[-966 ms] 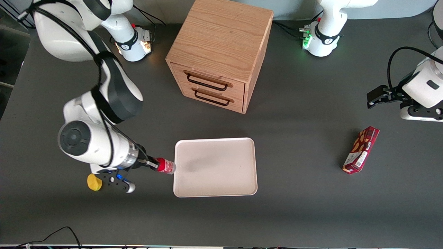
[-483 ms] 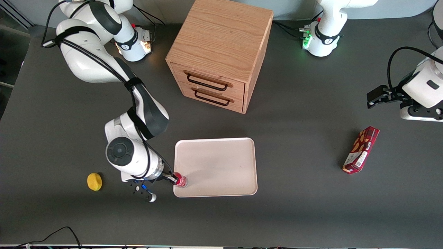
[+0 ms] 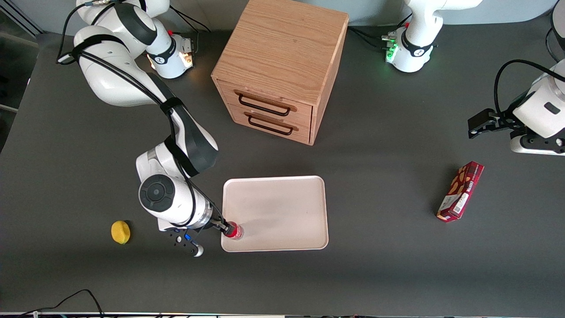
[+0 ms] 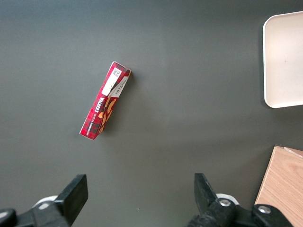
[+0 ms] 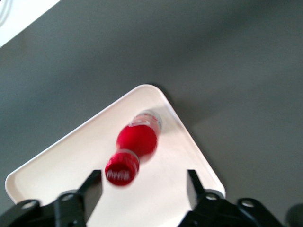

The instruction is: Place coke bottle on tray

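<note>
The coke bottle (image 3: pixel 233 230) is small and red with a red cap. It is on the cream-white tray (image 3: pixel 282 207), in the corner nearest the front camera at the working arm's end. My right gripper (image 3: pixel 222 227) is just off that corner, beside the bottle's cap. In the right wrist view the gripper (image 5: pixel 143 184) is open, with the bottle (image 5: pixel 136 145) free between the spread fingers and its cap nearer one finger. The bottle is blurred there. The tray's rim (image 5: pixel 187 130) runs close beside the bottle.
A wooden two-drawer cabinet (image 3: pixel 278 66) stands farther from the front camera than the tray. A small yellow fruit (image 3: pixel 120 232) lies on the table beside the working arm. A dark red snack box (image 3: pixel 460 191) lies toward the parked arm's end and also shows in the left wrist view (image 4: pixel 105 105).
The right arm swung nearer the front camera and toward the tray, carrying the bottle from beside the tray's edge onto its near corner. Over the last half second it barely moved.
</note>
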Robot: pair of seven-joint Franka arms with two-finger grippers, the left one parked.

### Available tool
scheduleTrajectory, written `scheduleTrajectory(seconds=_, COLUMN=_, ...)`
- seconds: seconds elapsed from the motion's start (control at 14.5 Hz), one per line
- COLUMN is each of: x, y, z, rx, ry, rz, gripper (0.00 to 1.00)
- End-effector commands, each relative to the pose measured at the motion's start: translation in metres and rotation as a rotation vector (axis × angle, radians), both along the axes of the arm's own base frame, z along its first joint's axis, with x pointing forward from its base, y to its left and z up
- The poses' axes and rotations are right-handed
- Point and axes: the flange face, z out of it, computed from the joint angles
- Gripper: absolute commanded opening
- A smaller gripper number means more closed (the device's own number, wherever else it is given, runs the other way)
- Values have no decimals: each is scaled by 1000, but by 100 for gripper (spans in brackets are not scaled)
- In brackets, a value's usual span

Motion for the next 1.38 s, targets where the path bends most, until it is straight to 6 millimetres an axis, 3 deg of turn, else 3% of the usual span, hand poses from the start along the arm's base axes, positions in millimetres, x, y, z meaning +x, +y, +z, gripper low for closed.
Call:
scheduleTrajectory(seconds=0.0, x=-31, y=-30, z=107, rx=-44, ry=28, rz=98, gripper=100)
scheduleTrajectory(seconds=0.21, x=-85, y=-71, z=196, rx=-141, ry=48, rz=206, gripper=100)
scheduleTrajectory(seconds=0.34, x=-118, y=-105, z=231, rx=-140, ry=65, rz=273, gripper=100)
scheduleTrajectory(seconds=0.48, x=-146, y=-163, z=249, rx=-98, ry=85, rz=273, gripper=100)
scheduleTrajectory(seconds=0.69, x=-189, y=-226, z=250, rx=-75, ry=101, rz=318, gripper=100)
scheduleTrajectory(seconds=0.83, x=-212, y=-244, z=233, rx=-85, ry=85, rz=313, gripper=100)
scheduleTrajectory(seconds=1.03, x=-234, y=-256, z=222, rx=-64, ry=44, rz=321, gripper=100)
scheduleTrajectory(seconds=1.31, x=-221, y=-253, z=244, rx=-31, ry=27, rz=303, gripper=100)
